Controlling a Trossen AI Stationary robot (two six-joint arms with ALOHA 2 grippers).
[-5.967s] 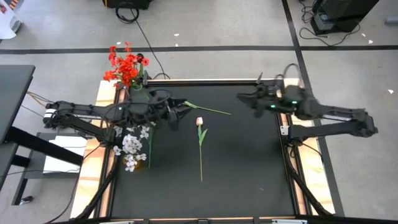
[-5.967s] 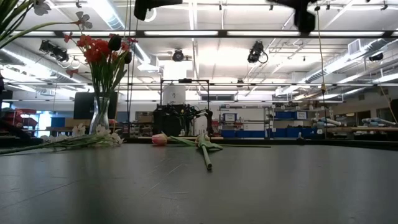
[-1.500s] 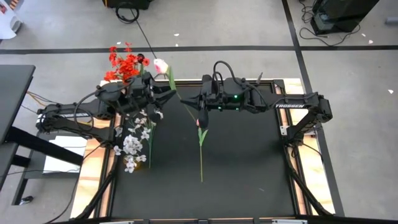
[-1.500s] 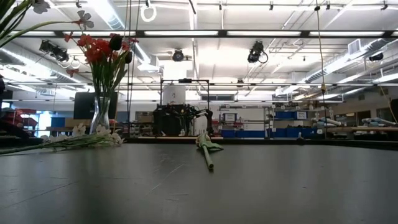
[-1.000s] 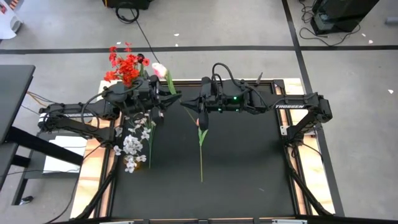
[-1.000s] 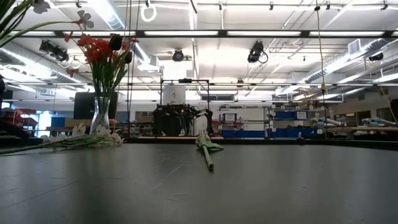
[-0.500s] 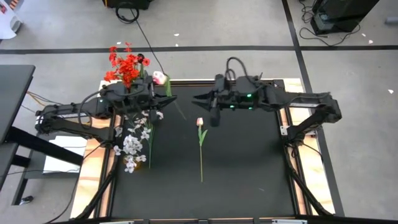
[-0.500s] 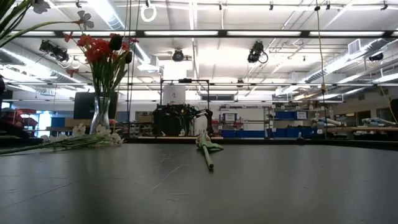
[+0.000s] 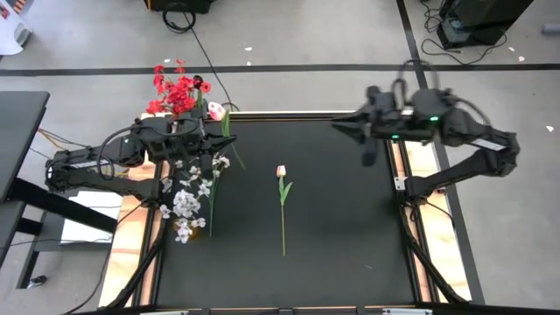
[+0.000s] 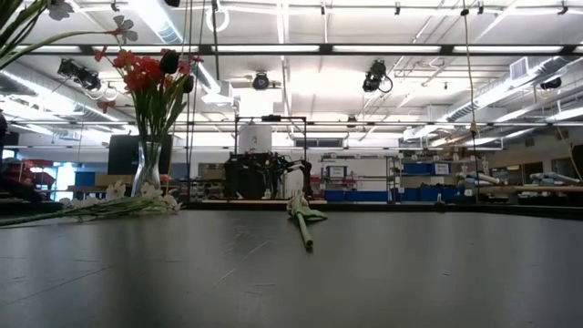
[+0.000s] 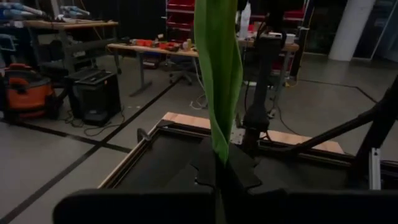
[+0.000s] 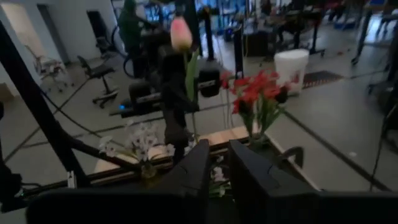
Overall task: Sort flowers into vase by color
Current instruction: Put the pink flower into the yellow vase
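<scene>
My left gripper [image 9: 222, 144] is shut on a pale pink tulip [image 9: 215, 111] near the table's far left corner. It holds the tulip up beside the glass vase [image 10: 148, 169] of red flowers [image 9: 179, 92]. The right wrist view shows that tulip's bloom [image 12: 181, 32] on top. A second pink tulip [image 9: 282, 199] lies flat at mid-table, bloom toward the far edge. White sprays [image 9: 185, 206] sit along the left edge. My right gripper [image 9: 339, 129] hovers by the far right corner, slightly open on nothing [image 12: 219, 168]. My left gripper pinches the tulip's green stem and leaf [image 11: 219, 155] between its two fingers, well below the bloom. The fingers lie level, coming from the table's left, across the stem. The tulip stands about upright and clear of the table, and its lower stem end [image 9: 237, 164] pokes out below the fingers.
The black mat [image 9: 350, 227] has a raised frame around it, with wooden strips [image 9: 420, 175] at the sides. Open mat lies right of the lying tulip. Cables and floor tape run beyond the far edge.
My right gripper has let go of the held tulip's lower stem and pulled back fast toward the table's far right corner, rising. My left gripper has carried the tulip a little toward the left edge, closer to the red-flower vase, and the tulip has swung more upright.
</scene>
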